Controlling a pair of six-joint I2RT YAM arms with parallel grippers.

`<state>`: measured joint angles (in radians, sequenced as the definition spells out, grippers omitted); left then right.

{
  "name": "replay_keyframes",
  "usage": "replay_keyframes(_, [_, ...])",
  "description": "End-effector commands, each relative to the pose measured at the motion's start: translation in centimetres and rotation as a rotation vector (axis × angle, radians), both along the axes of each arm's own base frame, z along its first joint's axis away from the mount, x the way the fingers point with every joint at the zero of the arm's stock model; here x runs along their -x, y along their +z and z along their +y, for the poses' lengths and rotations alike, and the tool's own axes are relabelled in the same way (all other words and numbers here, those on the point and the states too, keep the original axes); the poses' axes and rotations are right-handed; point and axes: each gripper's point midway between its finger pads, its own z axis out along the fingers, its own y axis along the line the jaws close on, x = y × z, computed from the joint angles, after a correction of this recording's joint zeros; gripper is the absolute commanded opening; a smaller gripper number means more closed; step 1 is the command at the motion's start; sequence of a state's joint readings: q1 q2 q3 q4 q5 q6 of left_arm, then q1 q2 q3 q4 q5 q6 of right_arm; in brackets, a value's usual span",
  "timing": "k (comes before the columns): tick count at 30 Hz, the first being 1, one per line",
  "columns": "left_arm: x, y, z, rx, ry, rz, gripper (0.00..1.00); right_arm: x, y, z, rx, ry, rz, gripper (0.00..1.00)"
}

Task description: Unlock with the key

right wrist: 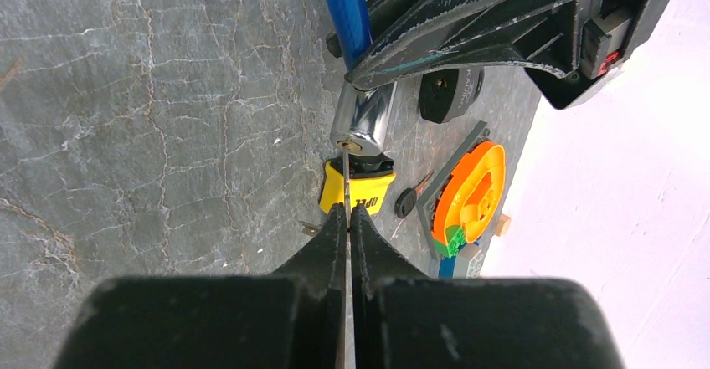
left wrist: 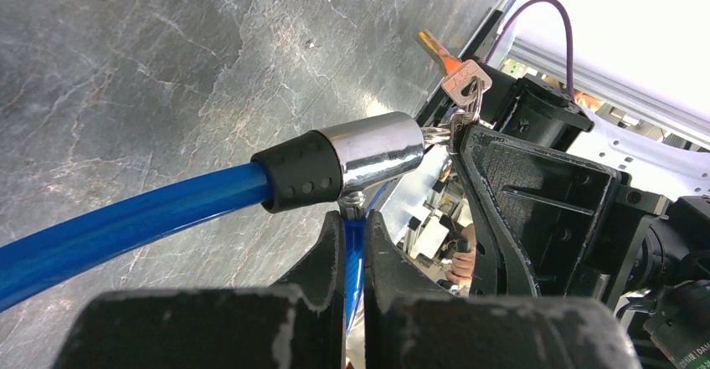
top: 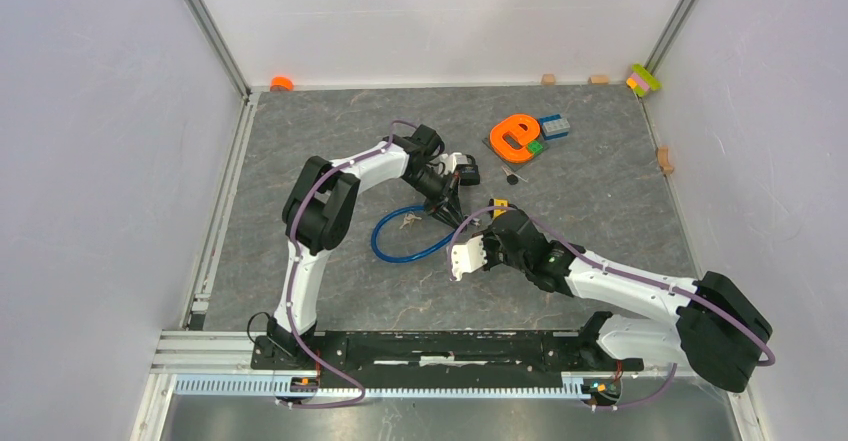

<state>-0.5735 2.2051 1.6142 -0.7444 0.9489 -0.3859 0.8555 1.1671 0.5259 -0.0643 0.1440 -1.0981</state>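
Two end effectors at work: the left end effector [left wrist: 353, 228] is pressed together on the blue cable [left wrist: 126, 227] just behind the lock. The right end effector [right wrist: 347, 215] pinches the key [right wrist: 345, 176] edge-on between its fingertips.
Lock position: the chrome lock cylinder [right wrist: 365, 118] is held up off the table [top: 300, 161] near its middle, between the two arms. The cable's loop trails down to the left.
Key position: the blade tip is at the keyway in the cylinder's end face. How deep it sits cannot be told.
Done so far: lock steadied, key gripped and brought to the keyhole.
Left to do: by my reading, seat the blade fully if it is not already, turn it, then pull the cable end free. The lock looks closed for now.
Key axis: long axis runs straight out from the right fingertips, roughly in line with the cylinder's barrel. It points away from the right arm, toward the far left.
Nearby: spare keys [left wrist: 459, 84] on a ring just beside the cylinder's end. A yellow padlock [right wrist: 378, 188] and an orange toy piece [right wrist: 481, 172] lie on the table beyond.
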Motion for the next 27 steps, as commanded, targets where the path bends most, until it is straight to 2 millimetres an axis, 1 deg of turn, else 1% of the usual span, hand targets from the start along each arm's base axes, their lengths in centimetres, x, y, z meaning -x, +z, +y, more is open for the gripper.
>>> replay_keyframes(1, [0.13,3.52,-0.44,0.07,0.013,0.006,0.02,-0.5,0.51,0.27,-0.02,-0.008,-0.024,0.0])
replay_keyframes(6, [0.13,3.35,-0.41,0.066,0.015,0.01,0.02,-0.48,0.38,0.26,-0.017,-0.007,-0.021,0.0])
replay_keyframes(27, [0.2,3.41,-0.42,0.068,0.013,0.009,0.02,-0.79,1.24,0.45,-0.035,-0.014,-0.039,0.0])
